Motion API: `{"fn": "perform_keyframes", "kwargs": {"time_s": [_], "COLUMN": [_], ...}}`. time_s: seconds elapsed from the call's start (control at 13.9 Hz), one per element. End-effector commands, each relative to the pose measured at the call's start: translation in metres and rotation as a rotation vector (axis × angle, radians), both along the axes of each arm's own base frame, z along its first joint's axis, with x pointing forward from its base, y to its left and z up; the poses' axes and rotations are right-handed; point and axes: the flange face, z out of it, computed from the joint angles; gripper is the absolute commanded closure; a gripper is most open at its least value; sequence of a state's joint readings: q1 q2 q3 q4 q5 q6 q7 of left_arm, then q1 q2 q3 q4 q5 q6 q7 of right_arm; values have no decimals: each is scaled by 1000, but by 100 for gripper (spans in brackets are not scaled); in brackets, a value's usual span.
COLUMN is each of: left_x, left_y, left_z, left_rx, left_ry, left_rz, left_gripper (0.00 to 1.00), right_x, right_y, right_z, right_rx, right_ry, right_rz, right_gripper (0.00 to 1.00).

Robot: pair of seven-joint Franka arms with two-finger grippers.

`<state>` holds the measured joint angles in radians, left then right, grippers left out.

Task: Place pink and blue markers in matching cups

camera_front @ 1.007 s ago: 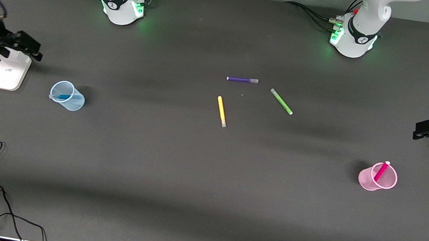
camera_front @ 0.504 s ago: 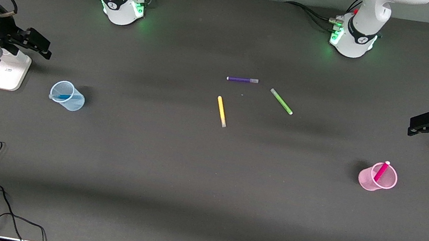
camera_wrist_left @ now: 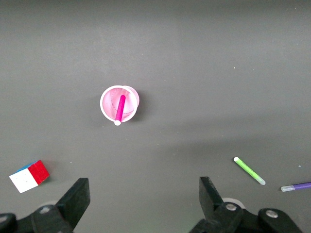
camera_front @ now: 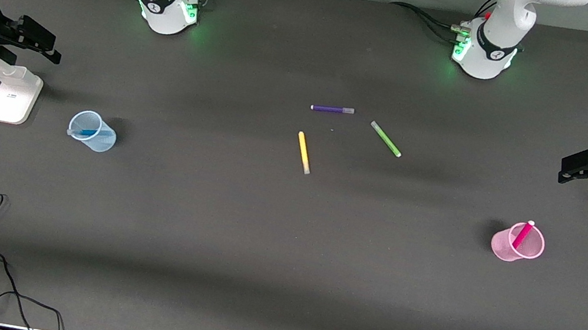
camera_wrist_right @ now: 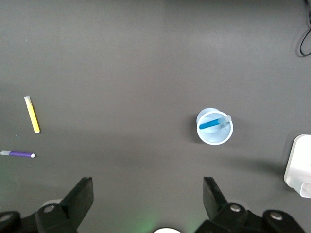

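Pink marker [camera_front: 522, 234] in pink cup [camera_front: 508, 250], blue marker [camera_front: 91, 132] in blue cup [camera_front: 98, 142], my left gripper [camera_front: 569, 168] and right gripper [camera_front: 49, 45] both open, empty, up over the table ends

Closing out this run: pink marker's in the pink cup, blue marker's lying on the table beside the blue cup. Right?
Not quite. The blue marker is inside the blue cup, not beside it; the right wrist view shows it. The pink marker is in the pink cup, as you said.
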<state>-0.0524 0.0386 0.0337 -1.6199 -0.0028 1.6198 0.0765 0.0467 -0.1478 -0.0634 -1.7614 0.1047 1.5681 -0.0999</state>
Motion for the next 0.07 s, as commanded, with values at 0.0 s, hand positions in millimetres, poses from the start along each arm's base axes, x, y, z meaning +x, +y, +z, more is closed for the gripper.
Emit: {"fn": "perform_keyframes", "kwargs": {"time_s": [0.0], "left_x": [-11], "left_y": [-4], "left_z": [4], "left_rx": [-10], "left_ry": [-1], "left_rz": [18], "left_gripper": [0], "right_x": [7], "right_y": [3], "right_z": [3], "right_rx": [-20], "right_ry": [8], "right_rz": [27], "right_gripper": [0]}}
